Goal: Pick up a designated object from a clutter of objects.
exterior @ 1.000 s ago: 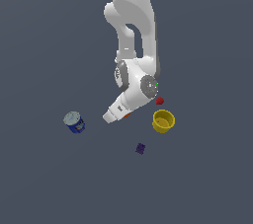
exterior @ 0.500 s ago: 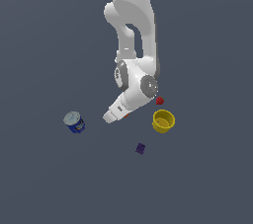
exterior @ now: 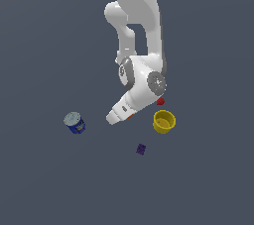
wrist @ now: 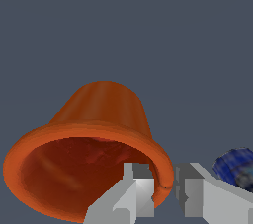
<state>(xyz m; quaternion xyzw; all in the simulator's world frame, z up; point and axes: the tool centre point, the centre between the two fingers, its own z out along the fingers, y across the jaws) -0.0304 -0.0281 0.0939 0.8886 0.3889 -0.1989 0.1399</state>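
One orange-red cup (wrist: 94,139), tapered, with flared rimmed lip.

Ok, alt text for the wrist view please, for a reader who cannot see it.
An orange cup standing upright fills the wrist view, its open mouth turned toward the camera. The gripper straddles the cup's rim, one grey finger inside the mouth and the other outside. Part of a blue can shows beyond them on the plain grey floor.

Plain dark grey-blue floor (exterior: 44,184), featureless.
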